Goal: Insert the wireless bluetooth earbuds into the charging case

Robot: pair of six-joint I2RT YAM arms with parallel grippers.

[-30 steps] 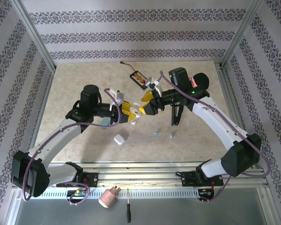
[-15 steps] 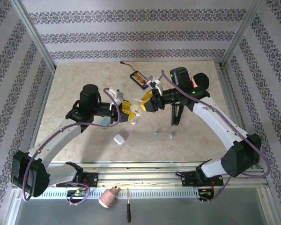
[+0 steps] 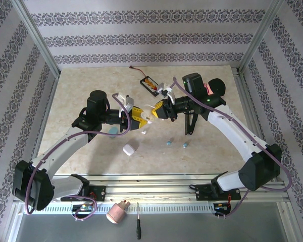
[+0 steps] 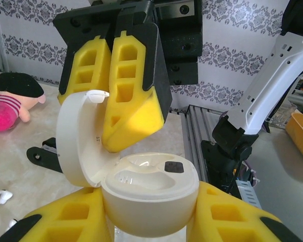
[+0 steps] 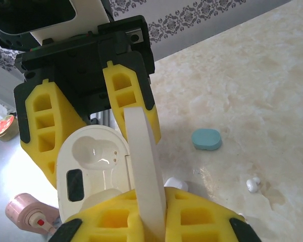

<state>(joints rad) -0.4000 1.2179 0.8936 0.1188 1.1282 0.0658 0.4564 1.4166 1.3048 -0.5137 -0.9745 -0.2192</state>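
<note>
A white charging case [image 4: 149, 196] is held above the table, its base gripped between the yellow fingers of my left gripper [image 4: 149, 212], which is shut on it. Its lid [image 4: 76, 141] stands open and both wells look empty. My right gripper [image 5: 154, 201] faces the left one [image 3: 137, 120] and is shut on the edge of that lid [image 5: 144, 166]. Two light-blue earbuds [image 3: 168, 143] lie on the table in front of the right arm. A white earbud [image 5: 252, 185] lies on the marble, and another white one [image 4: 1, 196] shows below the case.
A second white case [image 3: 129, 149] and a light-blue case [image 5: 207, 139] lie on the table. A black tray [image 3: 151, 84] and a pink plush toy [image 3: 210, 88] sit at the back. A pink cylinder [image 3: 117, 212] and a screwdriver [image 3: 138, 229] lie before the rail.
My right gripper has closed on the case's lid. The left arm has held the case almost still.
</note>
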